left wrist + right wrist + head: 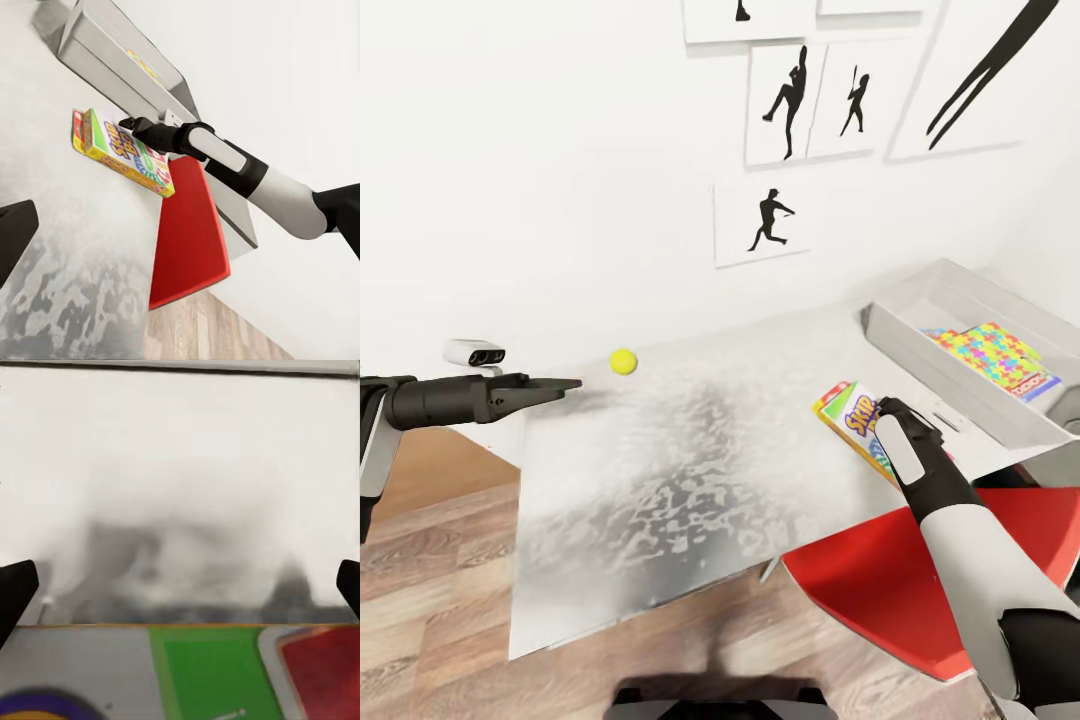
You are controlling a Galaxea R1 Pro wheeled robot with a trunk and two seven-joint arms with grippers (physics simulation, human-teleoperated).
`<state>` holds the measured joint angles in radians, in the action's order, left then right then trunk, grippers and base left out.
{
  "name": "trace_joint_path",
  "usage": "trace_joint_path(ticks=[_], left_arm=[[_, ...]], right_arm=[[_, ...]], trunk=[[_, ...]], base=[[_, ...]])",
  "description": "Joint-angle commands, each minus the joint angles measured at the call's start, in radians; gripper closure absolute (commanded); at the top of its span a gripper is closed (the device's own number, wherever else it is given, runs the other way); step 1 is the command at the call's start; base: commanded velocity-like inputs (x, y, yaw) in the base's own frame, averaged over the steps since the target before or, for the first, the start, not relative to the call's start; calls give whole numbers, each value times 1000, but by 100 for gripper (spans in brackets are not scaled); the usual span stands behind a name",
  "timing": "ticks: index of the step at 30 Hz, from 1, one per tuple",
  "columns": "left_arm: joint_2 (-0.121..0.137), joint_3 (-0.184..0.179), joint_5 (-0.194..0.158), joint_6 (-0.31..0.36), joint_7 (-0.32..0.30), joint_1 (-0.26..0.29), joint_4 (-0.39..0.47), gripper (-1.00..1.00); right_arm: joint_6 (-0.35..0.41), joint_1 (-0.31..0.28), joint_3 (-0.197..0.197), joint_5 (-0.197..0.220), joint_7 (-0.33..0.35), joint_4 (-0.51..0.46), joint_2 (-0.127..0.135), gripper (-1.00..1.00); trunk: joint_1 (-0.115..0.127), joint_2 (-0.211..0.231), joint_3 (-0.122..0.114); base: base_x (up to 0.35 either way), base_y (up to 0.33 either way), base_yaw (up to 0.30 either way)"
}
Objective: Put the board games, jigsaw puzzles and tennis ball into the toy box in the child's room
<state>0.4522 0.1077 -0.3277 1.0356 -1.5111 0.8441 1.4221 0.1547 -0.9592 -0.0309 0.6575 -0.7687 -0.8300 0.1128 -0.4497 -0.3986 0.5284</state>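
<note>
1. Grey mottled table (660,480) is seen from the head view, set against a white wall hung with silhouette prints (762,222).
2. A yellow tennis ball (623,361) is recorded on the table near the wall, just beyond the left gripper (565,385) and apart from it.
3. The left gripper is held level over the table's left edge; its fingers appear spread wide open with nothing between them.
4. A colourful board game box (852,422) is found at the right part of the table, tilted, with the right gripper (887,412) at its near edge. In the left wrist view the box (120,150) is seen raised off the table with the right gripper (129,124) clamped on its upper edge.
5. In the right wrist view the box face (202,671) is noted close under the camera, with the dark fingers (15,592) standing at either side.
6. A grey toy box (950,375) is located at the table's right end, beside the held box; a jigsaw puzzle (995,358) is lying inside it.
7. A red chair (900,580) is noted beneath the table's right corner, on the wooden floor (430,620).
</note>
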Motion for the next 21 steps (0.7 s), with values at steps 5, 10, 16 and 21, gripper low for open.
trace_joint_path(ticks=[5,10,16,21], left_arm=[[0,0,-1,10,-3,0,0,-100],[0,0,-1,10,-3,0,0,-100],[0,0,0,11,-3,0,0,-100],[0,0,1,11,-3,0,0,-100]], right_arm=[[13,-1,-3,21,-7,0,0,-100],[11,0,-3,21,-7,0,0,-100],[11,0,-3,22,-7,-1,-1,-100],[11,0,-3,22,-7,-1,0,-100]], trunk=[[0,-1,2],[0,-1,2],[0,-1,2],[0,-1,2]], base=[[-148,204,0],[-139,233,0],[-155,242,0],[-160,246,0]])
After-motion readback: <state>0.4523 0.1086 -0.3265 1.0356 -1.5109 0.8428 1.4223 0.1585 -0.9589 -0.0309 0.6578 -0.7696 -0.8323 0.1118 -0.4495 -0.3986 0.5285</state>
